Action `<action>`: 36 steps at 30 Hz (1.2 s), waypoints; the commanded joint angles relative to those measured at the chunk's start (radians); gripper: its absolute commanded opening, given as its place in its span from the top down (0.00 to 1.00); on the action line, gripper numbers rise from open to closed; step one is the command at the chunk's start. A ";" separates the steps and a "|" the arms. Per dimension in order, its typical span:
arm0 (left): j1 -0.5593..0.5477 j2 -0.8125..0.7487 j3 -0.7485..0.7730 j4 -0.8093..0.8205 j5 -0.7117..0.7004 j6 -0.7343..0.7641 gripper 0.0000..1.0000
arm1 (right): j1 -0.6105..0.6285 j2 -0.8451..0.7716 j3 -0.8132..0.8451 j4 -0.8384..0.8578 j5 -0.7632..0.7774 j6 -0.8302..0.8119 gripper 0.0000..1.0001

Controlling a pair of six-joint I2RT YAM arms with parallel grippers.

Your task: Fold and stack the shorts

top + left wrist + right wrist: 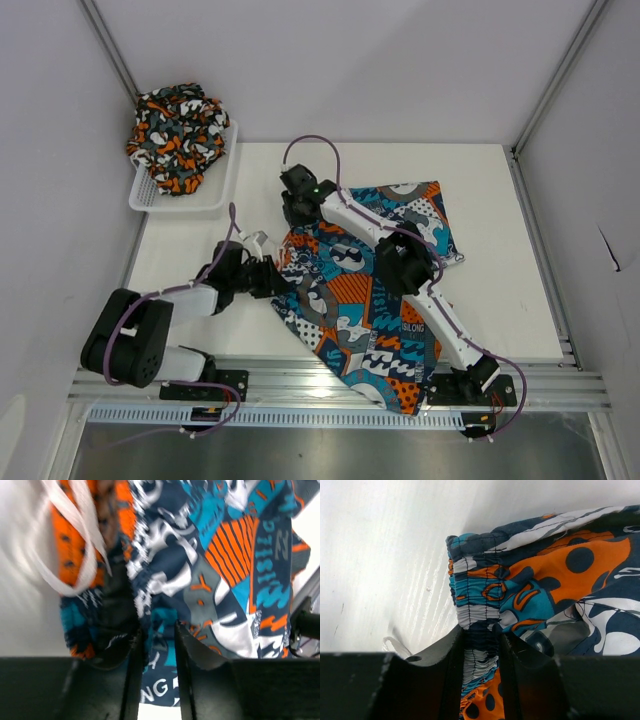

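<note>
The teal-blue, orange and white patchwork shorts (pixel 375 290) lie spread over the middle of the table, one end hanging over the near edge. My left gripper (pixel 268 278) is slightly open around their left edge; in the left wrist view (pixel 157 635) the cloth (pixel 225 555) sits between the jaws, with a white drawstring (pixel 75 555) beside it. My right gripper (pixel 293 215) reaches to the far left corner of the shorts and, in the right wrist view (pixel 482 640), is closing on the gathered elastic waistband (pixel 475 600). The camouflage shorts (pixel 178 135) lie bunched in the basket.
A white mesh basket (pixel 190 205) stands at the table's far left corner, against the wall. The right arm (pixel 420 290) stretches across the patchwork shorts. A metal rail (pixel 300 385) runs along the near edge. Walls close in on both sides.
</note>
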 commanded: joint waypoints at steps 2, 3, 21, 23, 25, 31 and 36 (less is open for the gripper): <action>-0.058 -0.090 -0.057 0.004 0.048 -0.038 0.64 | -0.038 0.023 0.047 -0.064 0.035 -0.030 0.68; -0.063 -0.110 -0.083 -0.011 0.040 -0.041 0.63 | -0.041 0.031 0.056 -0.075 0.041 -0.039 0.68; -0.063 -0.421 -0.037 -0.469 -0.490 -0.112 0.72 | -0.032 0.034 0.069 -0.077 0.050 -0.047 0.69; -0.060 -0.409 -0.028 -0.437 -0.472 -0.089 0.57 | -0.031 0.034 0.067 -0.074 0.049 -0.045 0.69; -0.060 -0.406 0.003 -0.421 -0.471 -0.060 0.44 | -0.031 0.034 0.067 -0.074 0.049 -0.045 0.69; -0.034 -0.394 0.044 -0.328 -0.432 -0.021 0.19 | -0.031 0.031 0.067 -0.074 0.045 -0.042 0.69; -0.011 -0.308 0.049 -0.265 -0.343 -0.061 0.12 | -0.031 0.028 0.066 -0.072 0.041 -0.035 0.69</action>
